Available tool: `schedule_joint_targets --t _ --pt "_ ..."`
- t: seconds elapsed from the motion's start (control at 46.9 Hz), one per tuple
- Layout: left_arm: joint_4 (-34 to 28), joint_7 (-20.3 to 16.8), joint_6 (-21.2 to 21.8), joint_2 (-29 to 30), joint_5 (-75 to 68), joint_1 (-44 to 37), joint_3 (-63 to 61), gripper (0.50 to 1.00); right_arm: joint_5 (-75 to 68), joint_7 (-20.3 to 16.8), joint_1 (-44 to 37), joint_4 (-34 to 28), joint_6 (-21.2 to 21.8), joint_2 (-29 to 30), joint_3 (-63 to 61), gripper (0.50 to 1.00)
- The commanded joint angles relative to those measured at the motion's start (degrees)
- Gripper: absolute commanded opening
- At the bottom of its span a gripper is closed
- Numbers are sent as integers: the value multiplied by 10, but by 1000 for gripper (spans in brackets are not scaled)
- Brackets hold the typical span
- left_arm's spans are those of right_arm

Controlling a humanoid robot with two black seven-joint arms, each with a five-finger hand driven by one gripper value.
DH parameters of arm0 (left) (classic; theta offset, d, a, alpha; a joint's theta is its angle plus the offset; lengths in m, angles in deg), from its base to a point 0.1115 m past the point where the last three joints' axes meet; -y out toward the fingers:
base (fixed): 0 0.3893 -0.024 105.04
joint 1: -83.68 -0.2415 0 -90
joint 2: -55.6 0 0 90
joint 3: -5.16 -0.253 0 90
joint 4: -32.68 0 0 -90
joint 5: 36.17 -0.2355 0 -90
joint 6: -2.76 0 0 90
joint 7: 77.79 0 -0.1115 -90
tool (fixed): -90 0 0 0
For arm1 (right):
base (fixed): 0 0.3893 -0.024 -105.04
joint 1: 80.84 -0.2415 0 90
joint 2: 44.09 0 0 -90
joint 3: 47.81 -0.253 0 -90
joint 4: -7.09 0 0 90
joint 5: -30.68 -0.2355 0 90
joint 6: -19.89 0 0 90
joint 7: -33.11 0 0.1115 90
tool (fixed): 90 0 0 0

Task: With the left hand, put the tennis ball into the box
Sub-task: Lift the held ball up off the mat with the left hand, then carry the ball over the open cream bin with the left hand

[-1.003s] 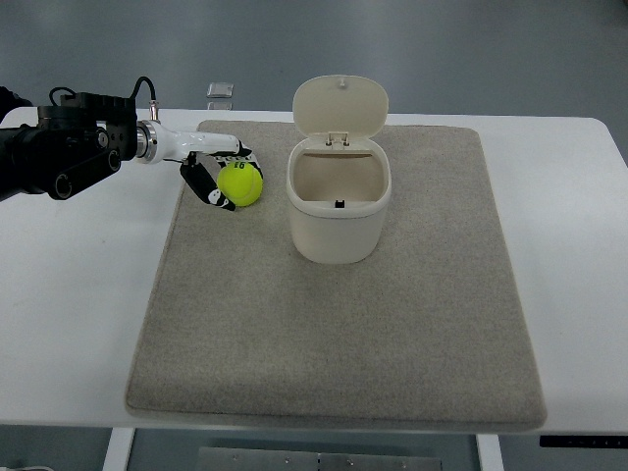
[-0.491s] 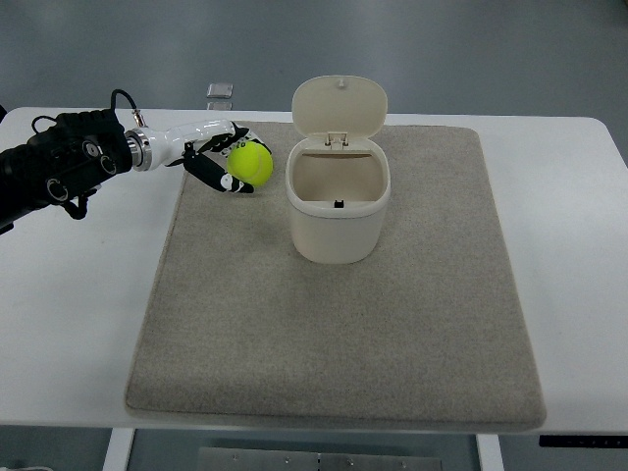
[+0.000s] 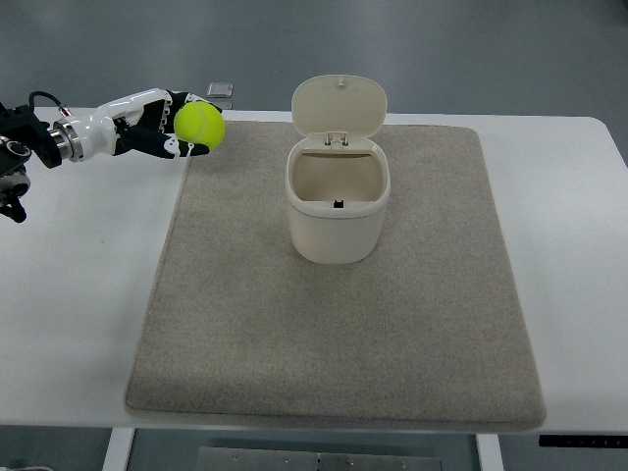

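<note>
Now the tennis ball [image 3: 199, 126] sits in the grasp of the left hand [image 3: 167, 133], raised above the table [image 3: 78, 294] to the left of the box [image 3: 338, 201], out past the mat's [image 3: 343, 324] far-left corner. Being round, the ball has no long axis and no pointing direction that can be read; its seam is not clear at this size. The dark fingers [image 3: 183, 147] wrap its left and lower side, so the hand is closed around it, with the ball showing at the box-facing end of the hand.

Compared with half a second ago, the ball and hand have moved away from the box: then the ball hung just beside the box's left wall, over the mat's far edge; now it is well apart from the box, further left and further back. A second ago it was lower still, near the mat surface beside the box. The arm has also drawn back, so less of its black forearm shows at the picture's left edge.

The box itself stands upright on the mat with its lid [image 3: 340, 106] hinged open and tilted back, its inside plain and unchanged. A small grey object [image 3: 220, 92] lies at the table's far edge, behind the ball.
</note>
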Motion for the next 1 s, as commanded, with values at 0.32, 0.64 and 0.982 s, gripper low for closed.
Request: schedule_joint_targets --t 0.32,0.64,0.982 --pt "188 0 -37 119 23 0 65 709 0 0 -1 0 0 0 0 901" --pt "297 0 -33 150 23 0 67 720 0 0 0 0 0 0 0 901" --pt "312 4 5 96 16 8 61 726 0 0 0 0 0 0 -1 901"
